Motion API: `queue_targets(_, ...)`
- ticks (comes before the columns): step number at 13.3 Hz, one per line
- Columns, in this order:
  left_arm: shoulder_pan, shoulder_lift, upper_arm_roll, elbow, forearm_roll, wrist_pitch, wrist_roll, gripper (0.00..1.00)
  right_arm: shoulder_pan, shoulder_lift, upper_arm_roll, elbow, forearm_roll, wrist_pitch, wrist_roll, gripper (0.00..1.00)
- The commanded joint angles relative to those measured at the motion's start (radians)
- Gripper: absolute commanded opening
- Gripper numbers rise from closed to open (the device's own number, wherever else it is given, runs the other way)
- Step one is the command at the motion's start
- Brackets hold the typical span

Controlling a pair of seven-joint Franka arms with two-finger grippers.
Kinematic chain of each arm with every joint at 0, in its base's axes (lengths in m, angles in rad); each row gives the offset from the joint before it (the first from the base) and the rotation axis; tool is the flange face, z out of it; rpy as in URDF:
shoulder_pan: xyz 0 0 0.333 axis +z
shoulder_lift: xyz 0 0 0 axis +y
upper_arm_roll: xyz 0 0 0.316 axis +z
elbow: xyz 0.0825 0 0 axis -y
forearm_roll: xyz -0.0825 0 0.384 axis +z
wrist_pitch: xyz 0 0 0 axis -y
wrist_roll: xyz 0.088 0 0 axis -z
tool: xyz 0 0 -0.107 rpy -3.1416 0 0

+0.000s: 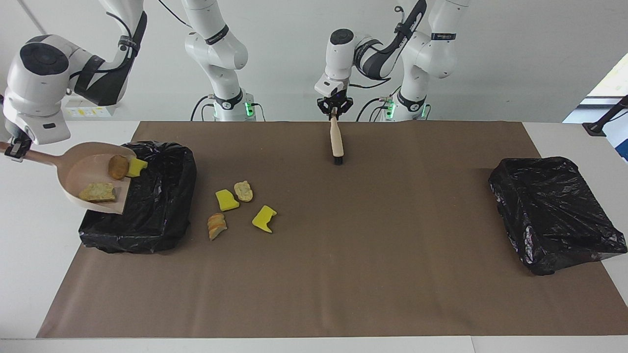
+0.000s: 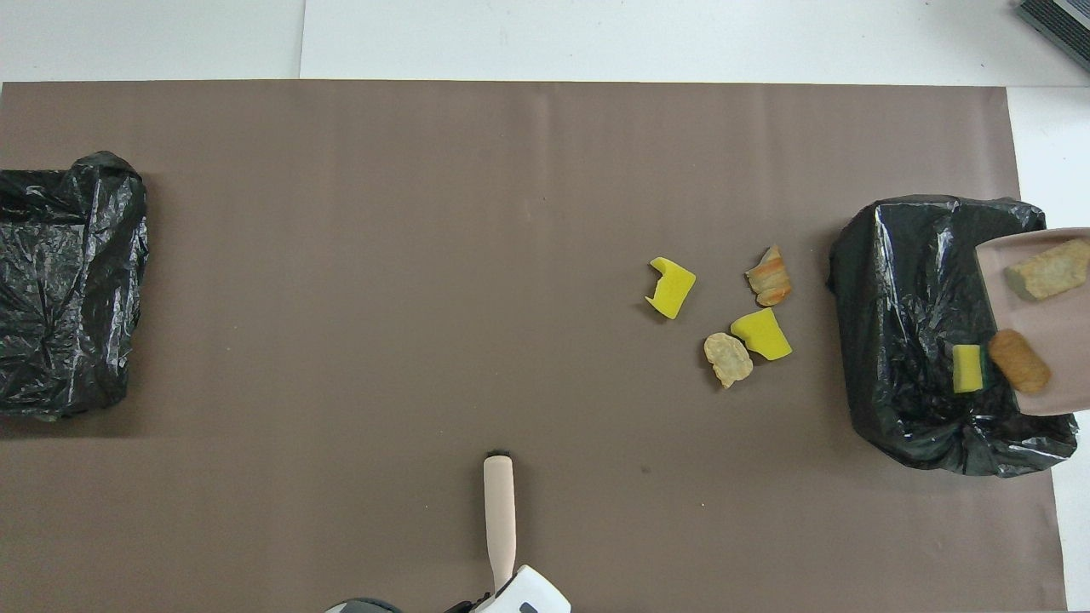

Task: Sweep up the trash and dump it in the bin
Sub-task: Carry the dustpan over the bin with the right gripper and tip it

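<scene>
- A brown mat (image 1: 343, 255) covers most of a white table (image 1: 29, 255); pale walls stand at the robots' end, and a window shows at the left arm's end of the room.
- Two bins lined with black bags sit on the mat: one bin (image 1: 157, 215) at the right arm's end, the other bin (image 1: 554, 211) at the left arm's end, well apart.
- The dustpan (image 1: 83, 169) hangs tilted over the right arm's bin, its handle pointing away from the table's middle and its open lip toward the bin.
- The right gripper (image 1: 17, 147) is closed on that handle, out past the edge of the mat.
- Three scraps ride on the dustpan: a tan lump (image 1: 98, 192), a brown chunk (image 1: 118, 166) and a yellow wedge (image 1: 137, 167) at the lip, over the bag.
- Four scraps (image 1: 240, 208) lie on the mat just beside this bin, toward the table's middle: two yellow wedges, a pale lump and a striped bread-like chunk, close together but mostly apart.
- The brush (image 1: 336, 139) lies with its long axis running away from the robots, bristle end farthest from them, near the robots' edge of the mat.
- The left gripper (image 1: 334, 113) sits at the brush handle's near tip; whether its fingers grip the handle or have let go I cannot tell.
</scene>
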Motion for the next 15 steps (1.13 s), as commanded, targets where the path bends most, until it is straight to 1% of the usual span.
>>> queue_targets(1,0.049,0.015,0.003,0.019,0.008,-0.007,0.037,0.69,0.000,0.004,0.003,-0.014,-0.073,0.037,-0.023,0.00)
queue_targets(2,0.071,0.023,0.005,0.045,0.006,-0.017,0.054,0.78,0.002,0.004,0.005,-0.014,-0.102,0.042,-0.024,0.00)
queue_targets(3,0.094,0.032,0.005,0.075,0.008,-0.051,0.073,0.95,0.006,0.004,0.006,-0.015,-0.133,0.044,-0.026,0.00)
queue_targets(4,0.117,0.041,0.006,0.118,0.008,-0.092,0.113,1.00,0.018,0.004,0.006,-0.015,-0.165,0.044,-0.026,0.00)
queue_targets(6,0.190,0.051,0.006,0.216,0.010,-0.180,0.254,1.00,0.037,0.002,0.008,-0.015,-0.229,0.038,-0.027,0.00)
queue_targets(9,0.328,0.081,0.008,0.391,0.013,-0.345,0.403,1.00,0.078,-0.003,0.006,-0.014,-0.303,0.010,-0.018,0.00)
queue_targets(11,0.417,0.083,0.008,0.498,0.019,-0.446,0.520,1.00,0.095,-0.006,0.006,-0.015,-0.317,-0.008,-0.015,0.00)
queue_targets(13,0.471,0.092,0.009,0.609,0.022,-0.565,0.618,1.00,0.126,-0.009,0.006,-0.017,-0.355,-0.037,-0.014,0.00)
queue_targets(15,0.530,0.104,0.009,0.703,0.022,-0.648,0.678,1.00,0.126,-0.012,0.008,-0.014,-0.363,-0.048,0.011,0.00)
